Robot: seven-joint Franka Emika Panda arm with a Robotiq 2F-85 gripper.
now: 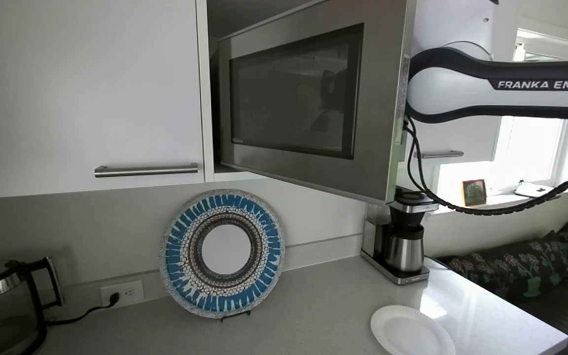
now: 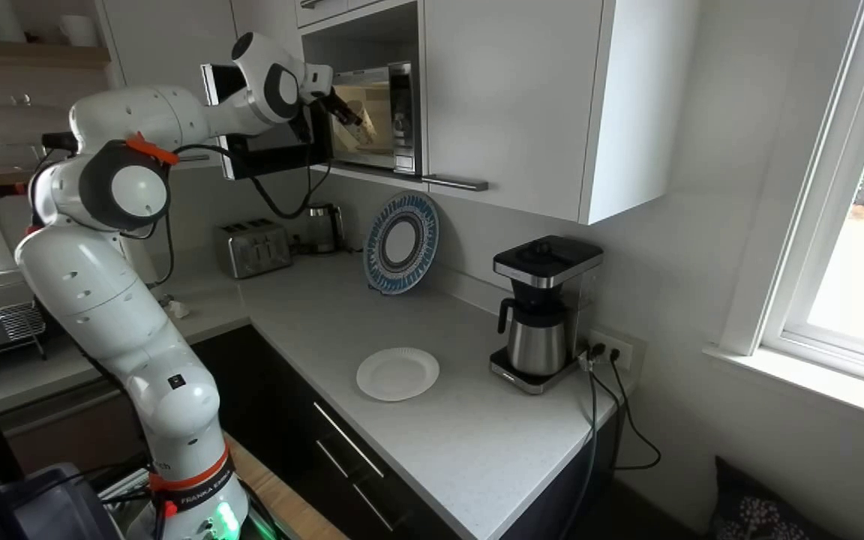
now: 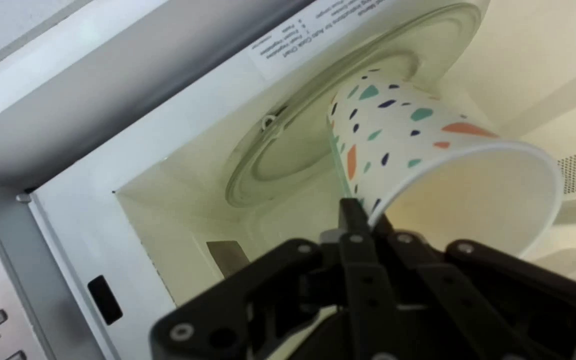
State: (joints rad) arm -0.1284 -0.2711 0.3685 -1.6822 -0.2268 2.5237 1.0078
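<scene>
A white paper cup (image 3: 393, 125) with green, orange and dark blue flecks is in the wrist view, its open mouth facing the camera. My gripper (image 3: 369, 220) is shut on the cup's rim, one finger outside the wall and one inside. The cup is inside a lit microwave (image 2: 402, 112), over the glass turntable (image 3: 288, 165). I cannot tell whether its base touches the turntable. In an exterior view my gripper (image 2: 347, 112) reaches into the microwave opening, and the cup (image 2: 363, 133) shows faintly. The microwave door (image 1: 294, 93) stands open and hides my gripper in the other exterior view.
A white plate (image 2: 397, 373) lies on the counter (image 2: 432, 442). A coffee maker (image 2: 541, 315), a round blue decorative plate (image 2: 402, 244), a toaster (image 2: 253, 249) and a glass kettle (image 1: 3, 305) stand on it. A cabinet (image 2: 507, 97) adjoins the microwave. A cable (image 1: 501, 211) hangs from the arm.
</scene>
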